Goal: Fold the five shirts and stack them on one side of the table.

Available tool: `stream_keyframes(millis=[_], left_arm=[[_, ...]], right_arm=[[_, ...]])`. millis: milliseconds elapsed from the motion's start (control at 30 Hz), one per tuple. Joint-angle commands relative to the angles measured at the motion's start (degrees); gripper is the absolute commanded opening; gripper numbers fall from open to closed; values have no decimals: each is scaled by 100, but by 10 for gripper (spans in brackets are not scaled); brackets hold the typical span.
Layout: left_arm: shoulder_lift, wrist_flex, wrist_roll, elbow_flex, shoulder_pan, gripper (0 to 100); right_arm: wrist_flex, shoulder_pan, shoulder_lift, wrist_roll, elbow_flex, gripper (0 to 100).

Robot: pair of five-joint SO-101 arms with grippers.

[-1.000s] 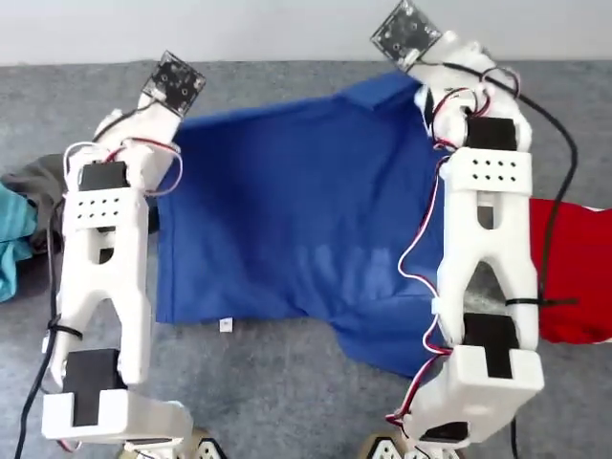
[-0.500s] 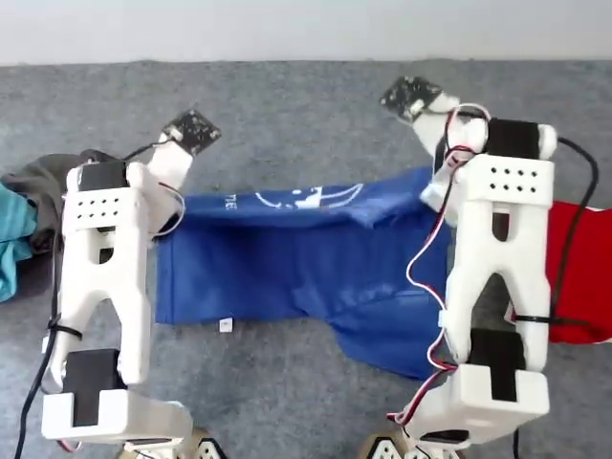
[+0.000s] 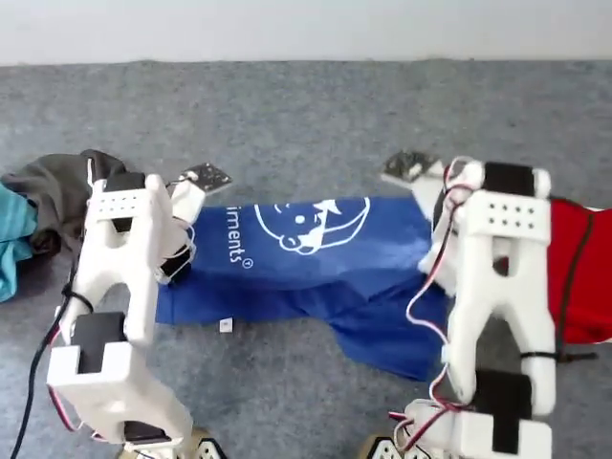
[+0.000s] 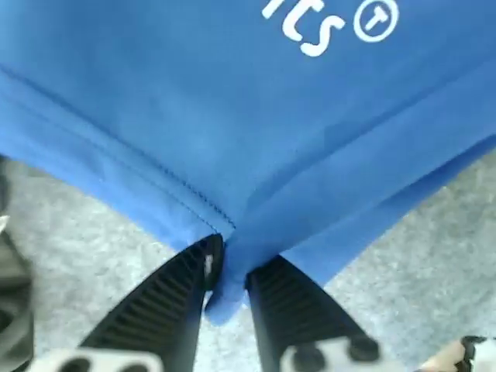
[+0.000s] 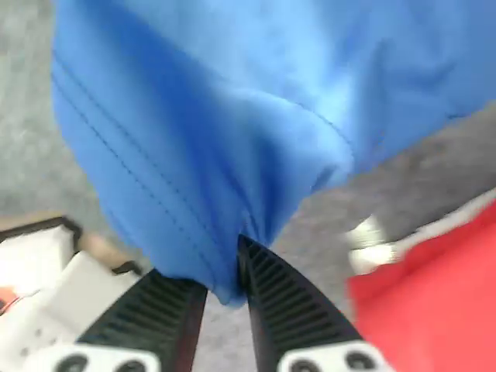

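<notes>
L gripper (image 4: 225, 267) pinches a bunched hem of the blue shirt (image 4: 232, 116), cloth squeezed between its jaws. R gripper (image 5: 225, 283) nips the opposite edge the same way. The shirt lies mid-table (image 3: 287, 105), doubled over w/ white print (image 3: 311, 222) facing up. Red shirt (image 3: 574, 277) is at the table's R edge, apart from the blue one. Grey shirt (image 3: 53, 191) & teal shirt (image 3: 11, 239) sit bunched at the L edge.

The blue shirt (image 3: 287, 273) is smooth matt cloth, the table (image 3: 287, 115) rough felt.
</notes>
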Motion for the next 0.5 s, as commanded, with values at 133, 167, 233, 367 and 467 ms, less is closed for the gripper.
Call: stream_keyframes(millis=[133,167,233,367,467], left_arm=[[-26,141,-26,-57,18,20],[-26,229,-35,-57,0,36],[-88,413,-35,-66,-9,73],[-747,818,-35,-31,-9,88],[-1468,1064,-44,-31,-9,124]], right_arm=[[-75,-48,-664,-44,967,17],[-48,-66,-673,-53,993,26],[40,-48,-681,-26,993,93],[233,145,-690,-26,756,254],[242,303,-690,0,422,262]])
